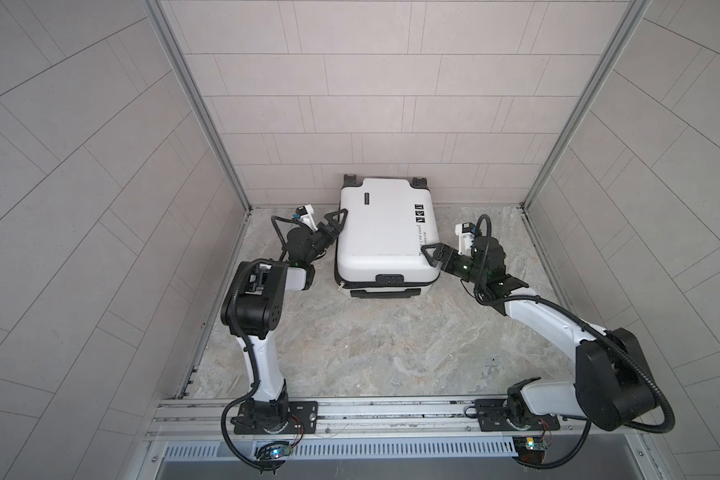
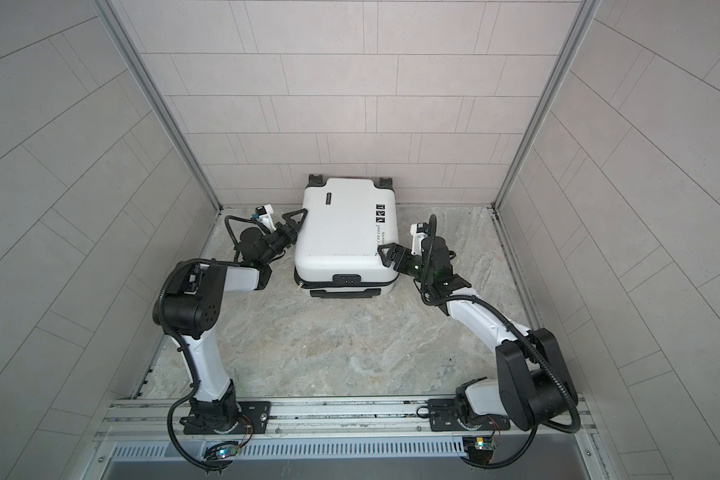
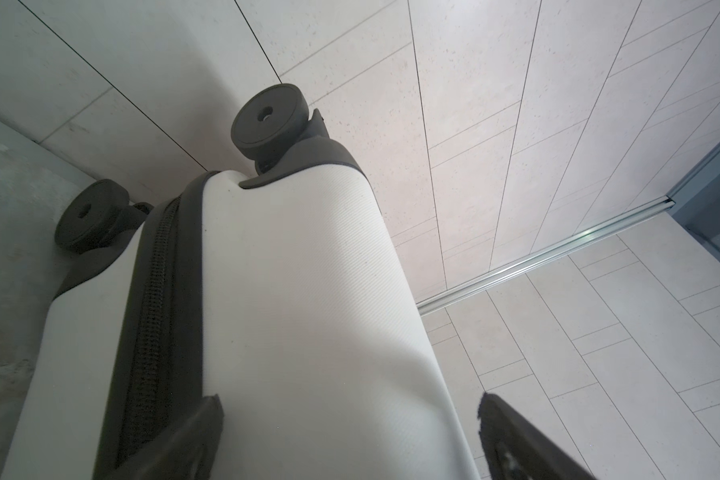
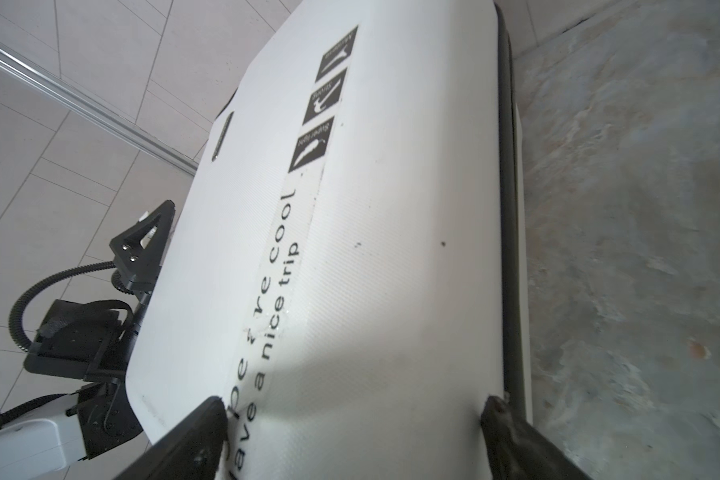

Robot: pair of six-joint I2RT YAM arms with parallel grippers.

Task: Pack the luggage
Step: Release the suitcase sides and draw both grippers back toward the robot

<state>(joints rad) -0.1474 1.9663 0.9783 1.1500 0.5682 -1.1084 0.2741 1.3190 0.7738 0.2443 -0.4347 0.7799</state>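
Observation:
The luggage (image 1: 385, 232) (image 2: 346, 232) is a white hard-shell case lying flat and shut at the back of the table, wheels toward the rear wall and black handle (image 1: 387, 293) toward the front. My left gripper (image 1: 334, 226) (image 2: 294, 222) (image 3: 350, 401) is open at its left edge. The upper shell's rim (image 3: 308, 291) lies between the jaws, and one finger stands clear of it. At the case's right front corner my right gripper (image 1: 431, 253) (image 2: 387, 254) (image 4: 355, 404) is open. Its jaws straddle the printed top shell (image 4: 371, 249) near the zipper band.
The tiled back wall (image 1: 391, 124) stands right behind the wheels (image 3: 269, 118). Side walls with metal posts close in the marbled table (image 1: 371, 353). A metal rail (image 1: 391, 409) carrying both arm bases runs along the front edge.

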